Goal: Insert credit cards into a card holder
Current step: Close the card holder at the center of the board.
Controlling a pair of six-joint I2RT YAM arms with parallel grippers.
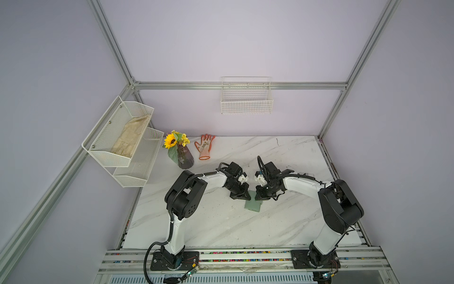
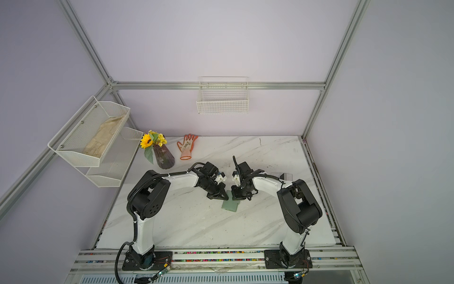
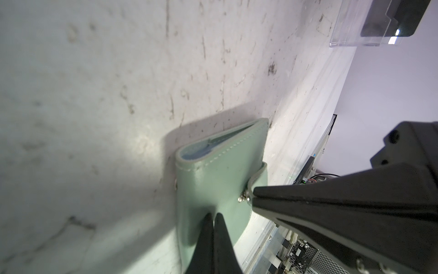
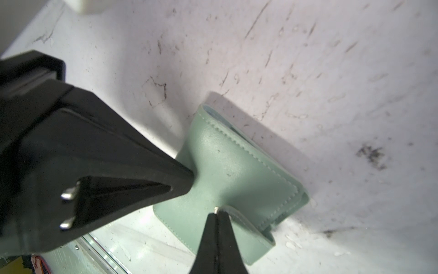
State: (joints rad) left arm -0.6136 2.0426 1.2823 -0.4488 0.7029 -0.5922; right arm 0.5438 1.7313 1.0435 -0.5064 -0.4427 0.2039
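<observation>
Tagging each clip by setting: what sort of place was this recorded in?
Most likely a lab robot cell, not a real room: an aluminium frame with plain lilac panels, two arms bolted to a rail at a marble-look table, and staged props, a vase and a glove.

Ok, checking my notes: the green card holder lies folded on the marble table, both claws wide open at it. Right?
No, they are shut, not open. The left wrist view shows the left claw and the right claw closed, tips at the folded card holder on the table.
</observation>
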